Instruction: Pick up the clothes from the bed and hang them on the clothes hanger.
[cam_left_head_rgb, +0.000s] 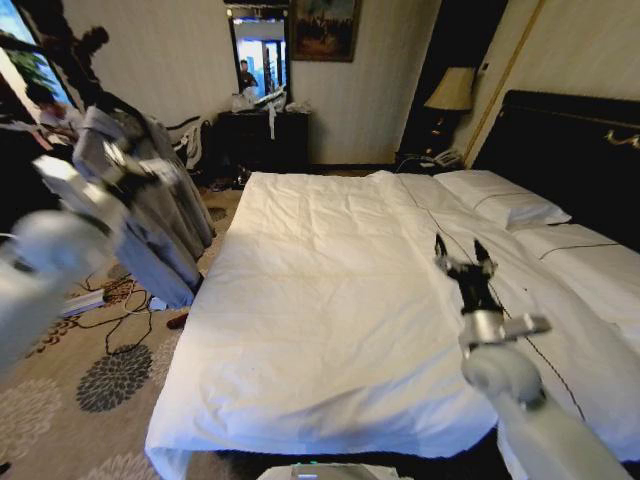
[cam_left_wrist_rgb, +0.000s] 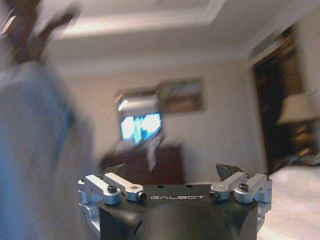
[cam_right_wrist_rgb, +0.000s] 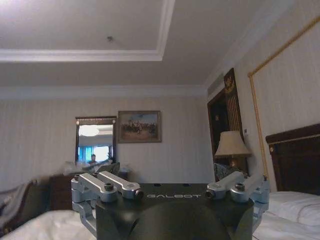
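While clothes (cam_left_head_rgb: 150, 215) seemingly hang, bed (cam_left_head_rgb: 330, 300) bare

The robot has smooth white rounded arms, each ending in a silver metal wrist collar. The right gripper (cam_left_head_rgb: 465, 253) has slim black fingers (cam_left_head_rgb: 440, 246). The left gripper (cam_left_wrist_rgb: 172, 172) has a matte black body lettered "GALBOT", with silver linkage bars fastened by dark round screws.
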